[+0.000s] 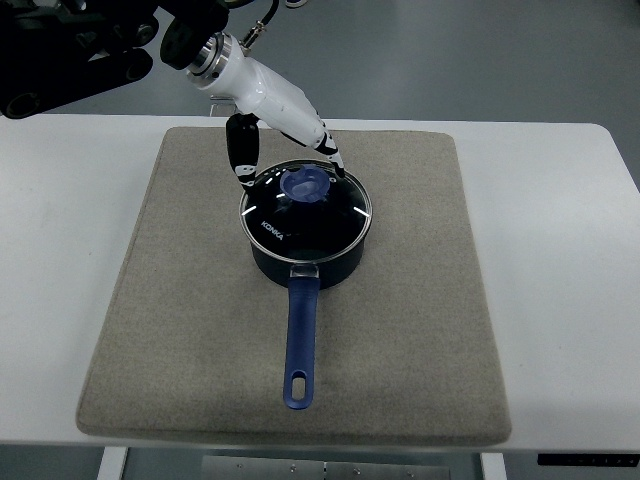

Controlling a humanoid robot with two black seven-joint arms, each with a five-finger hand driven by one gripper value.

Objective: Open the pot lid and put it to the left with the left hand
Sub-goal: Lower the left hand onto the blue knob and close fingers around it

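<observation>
Though partly over lid (305,207), robot hand (285,150) open.

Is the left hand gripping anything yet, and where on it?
Nothing is held. The left hand hovers over the lid, fingers spread, not yet closed around the blue knob.

Mat (150,330) left of the pot (305,245) is wide open, only its long handle (301,340) sticks toward the near edge.
</observation>
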